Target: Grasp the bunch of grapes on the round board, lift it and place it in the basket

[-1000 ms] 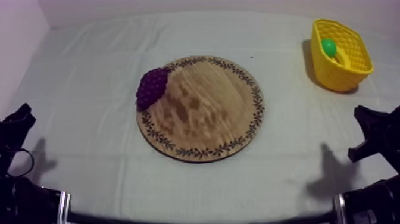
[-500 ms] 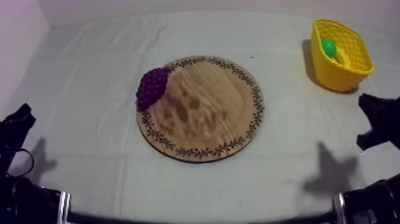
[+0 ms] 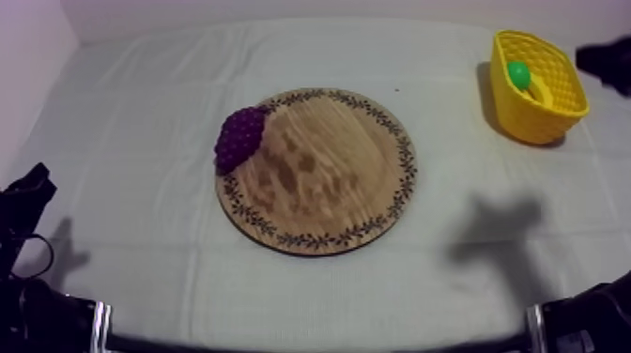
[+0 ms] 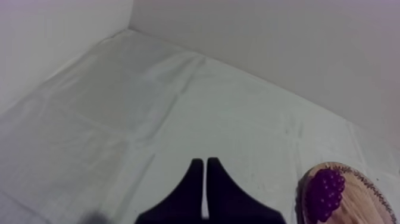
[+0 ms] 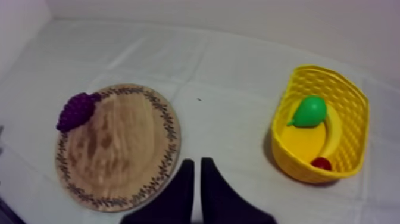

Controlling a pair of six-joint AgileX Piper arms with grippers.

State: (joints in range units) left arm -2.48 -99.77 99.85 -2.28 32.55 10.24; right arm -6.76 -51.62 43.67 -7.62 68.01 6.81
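The purple bunch of grapes (image 3: 239,137) lies on the left rim of the round wooden board (image 3: 329,178) at mid-table. The yellow basket (image 3: 540,117) stands at the far right. My left gripper (image 3: 36,178) rests low at the left edge; in its wrist view its fingers (image 4: 205,170) lie together, shut on nothing, with the grapes (image 4: 324,190) off to one side. My right gripper (image 5: 197,162) is shut and empty, high above the cloth between the board (image 5: 119,155) and the basket (image 5: 321,70), well away from the grapes (image 5: 76,111).
Inside the basket lie a green pear (image 5: 309,111), a banana (image 5: 334,128) and a small red fruit (image 5: 321,163). Part of my right arm (image 3: 606,58) shows black beside the basket at the upper right edge. Its shadow (image 3: 493,230) falls right of the board.
My right arm has risen from the lower right edge to the upper right, beside the basket, and its shadow has slid left towards the board. Left arm, grapes and board are unmoved.
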